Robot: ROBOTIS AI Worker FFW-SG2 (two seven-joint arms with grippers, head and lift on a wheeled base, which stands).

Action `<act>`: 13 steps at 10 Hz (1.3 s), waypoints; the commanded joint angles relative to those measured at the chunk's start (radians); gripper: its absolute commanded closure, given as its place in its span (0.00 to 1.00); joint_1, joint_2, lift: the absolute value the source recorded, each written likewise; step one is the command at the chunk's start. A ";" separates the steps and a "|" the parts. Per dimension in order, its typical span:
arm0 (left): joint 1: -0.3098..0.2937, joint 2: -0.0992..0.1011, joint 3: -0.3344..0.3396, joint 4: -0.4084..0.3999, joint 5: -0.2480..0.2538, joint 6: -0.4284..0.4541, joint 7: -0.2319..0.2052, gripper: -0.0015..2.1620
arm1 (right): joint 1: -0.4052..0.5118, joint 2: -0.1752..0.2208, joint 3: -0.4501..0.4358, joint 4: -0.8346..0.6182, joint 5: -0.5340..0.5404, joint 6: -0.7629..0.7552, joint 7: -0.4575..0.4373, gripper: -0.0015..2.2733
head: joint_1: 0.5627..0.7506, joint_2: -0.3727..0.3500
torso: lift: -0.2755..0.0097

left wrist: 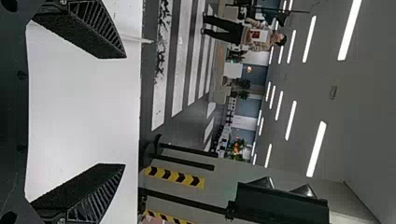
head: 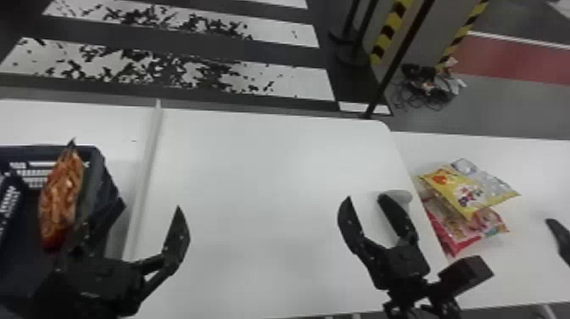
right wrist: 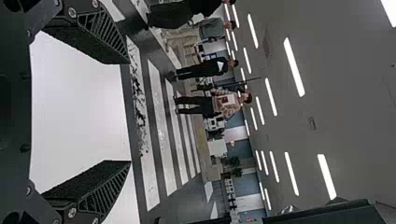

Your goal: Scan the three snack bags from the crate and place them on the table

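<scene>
Resting just outside the left pincer (head: 150, 203) is an orange bag (head: 61, 197).

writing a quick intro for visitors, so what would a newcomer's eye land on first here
Probably the orange-brown snack bag standing out against the dark crate at the head view's left. Next, over on the right, comes the bright yellow bag lying on top of pink and red packaging. Beyond the white table, the black-speckled white floor stripes also catch the eye.

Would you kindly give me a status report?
Left gripper, right gripper open, empty. Orange bag in crate, close beside its wall. Yellow bag, pink bag on table.
</scene>
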 commanded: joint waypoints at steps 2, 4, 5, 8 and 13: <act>0.009 0.002 0.011 -0.022 0.002 0.006 0.006 0.02 | 0.015 0.000 -0.010 -0.012 -0.009 -0.010 -0.001 0.06 | 0.70 0.24 | 0.75; 0.009 0.001 0.075 -0.031 0.042 0.009 0.008 0.02 | 0.021 0.000 -0.013 -0.016 -0.014 -0.007 -0.001 0.06 | 0.70 0.25 | 0.75; 0.008 -0.002 0.112 -0.034 0.051 0.009 0.009 0.02 | 0.024 -0.001 -0.013 -0.020 -0.017 -0.007 -0.001 0.06 | 0.70 0.28 | 0.75; 0.025 -0.005 0.212 -0.096 0.103 0.021 0.021 0.02 | 0.022 -0.004 -0.012 -0.025 -0.017 0.005 -0.001 0.06 | 0.70 0.40 | 0.75; 0.019 -0.013 0.276 -0.100 0.120 0.144 0.097 0.04 | 0.016 -0.006 -0.010 -0.020 -0.017 0.005 -0.001 0.06 | 0.70 0.55 | 0.75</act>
